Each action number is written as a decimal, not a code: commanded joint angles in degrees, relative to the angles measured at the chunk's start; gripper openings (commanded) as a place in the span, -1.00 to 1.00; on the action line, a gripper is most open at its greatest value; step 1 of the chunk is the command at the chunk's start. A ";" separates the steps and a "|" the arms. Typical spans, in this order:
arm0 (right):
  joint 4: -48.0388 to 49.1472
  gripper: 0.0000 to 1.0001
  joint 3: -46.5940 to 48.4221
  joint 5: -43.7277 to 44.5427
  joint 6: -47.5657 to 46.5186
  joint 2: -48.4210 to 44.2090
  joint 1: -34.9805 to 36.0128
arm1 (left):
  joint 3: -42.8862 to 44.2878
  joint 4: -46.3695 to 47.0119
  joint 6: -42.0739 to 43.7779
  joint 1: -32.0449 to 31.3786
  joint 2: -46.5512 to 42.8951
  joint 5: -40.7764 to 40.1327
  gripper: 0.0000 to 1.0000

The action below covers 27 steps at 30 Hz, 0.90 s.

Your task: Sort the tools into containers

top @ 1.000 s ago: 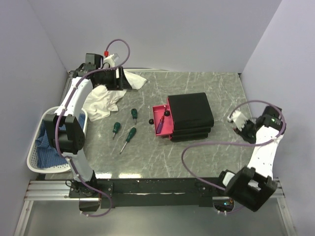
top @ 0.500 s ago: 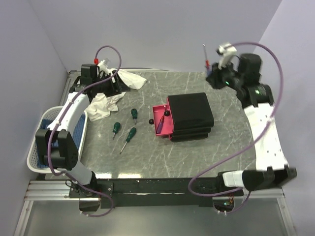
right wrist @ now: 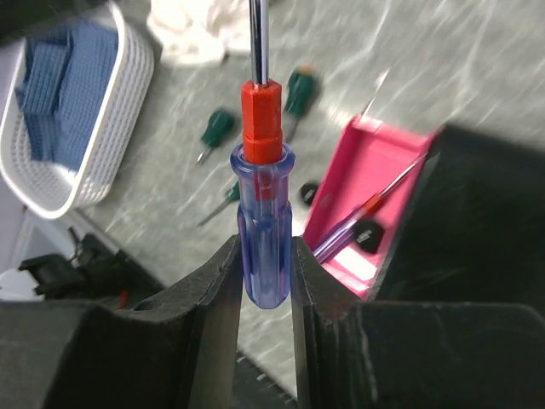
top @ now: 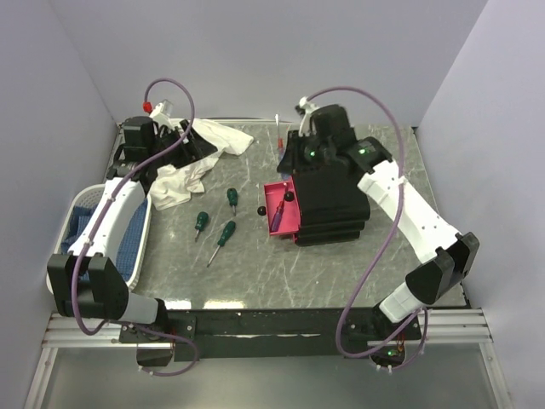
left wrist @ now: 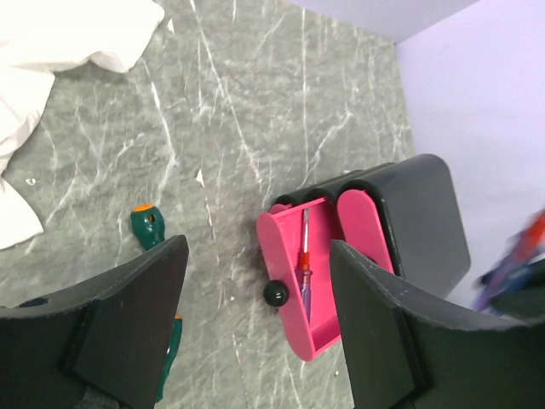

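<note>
My right gripper (top: 283,153) (right wrist: 264,260) is shut on a slim red-and-blue screwdriver (top: 278,136) (right wrist: 264,221), held shaft-up above the back left corner of the black drawer unit (top: 332,198) (right wrist: 498,213). A lower pink drawer (top: 281,213) (left wrist: 311,328) (right wrist: 358,170) of the unit stands pulled open, with a second red-and-blue screwdriver (left wrist: 302,264) (right wrist: 362,213) lying in it. Three green-handled screwdrivers (top: 232,198) (top: 201,221) (top: 223,236) lie on the table left of the drawer. My left gripper (top: 194,145) (left wrist: 255,341) is open and empty, high over the back left. The hammer is out of view.
White cloths (top: 180,177) (top: 223,136) lie at the back left. A white lattice basket (top: 64,260) with blue cloth hangs off the table's left edge. Purple cables loop above both arms. Walls close in the back and both sides.
My right arm has swung from the table's right side round the back to above the drawer unit, carrying the red-and-blue screwdriver. My left arm has shifted a little to the left.
</note>
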 commanded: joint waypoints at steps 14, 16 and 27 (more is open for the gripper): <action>-7.66 -1.00 -2.35 17.31 19.07 7.94 9.93 | -3.25 5.81 -5.12 0.45 -4.90 4.01 0.41; -8.37 -1.00 -1.91 17.14 19.33 9.09 10.55 | -3.52 5.81 -5.22 0.54 -5.69 4.18 0.42; -11.80 -1.00 -2.35 24.43 24.34 13.05 11.51 | -3.26 6.08 -7.15 1.68 -7.27 5.50 0.42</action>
